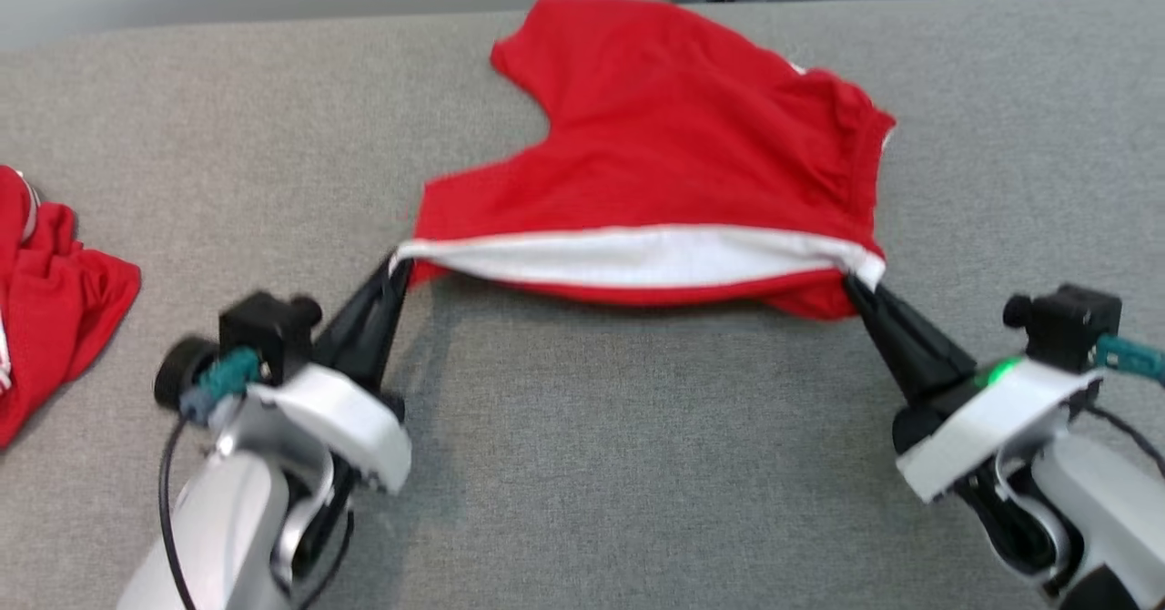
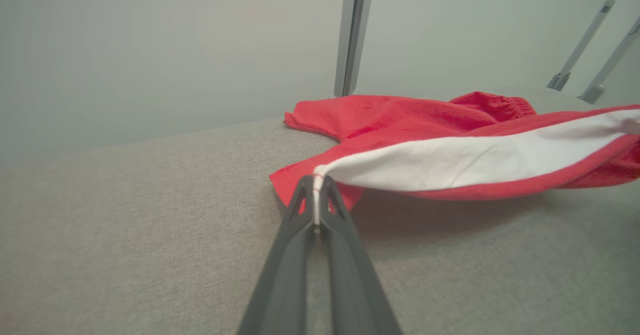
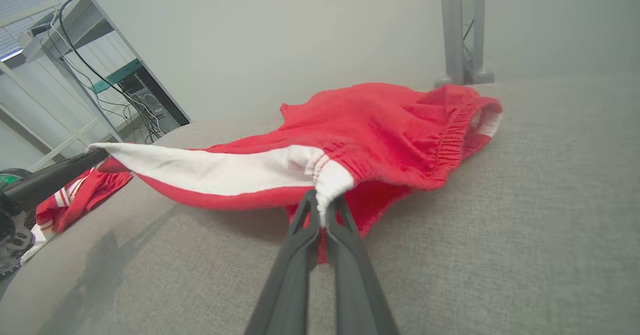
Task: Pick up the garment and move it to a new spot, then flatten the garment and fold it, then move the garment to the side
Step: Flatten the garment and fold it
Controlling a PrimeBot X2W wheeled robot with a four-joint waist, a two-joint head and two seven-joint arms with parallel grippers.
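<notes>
Red cloth shorts with a white stripe (image 1: pixel 673 137) rest on the grey fabric table (image 1: pixel 592 464). The left gripper (image 1: pixel 398 266) pinches one near corner, the right gripper (image 1: pixel 853 282) pinches the other.

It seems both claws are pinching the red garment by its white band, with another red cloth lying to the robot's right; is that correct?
Not quite: the other red cloth lies to the robot's left, as the head view shows. The left claw and right claw each pinch the red garment by its white band.
</notes>
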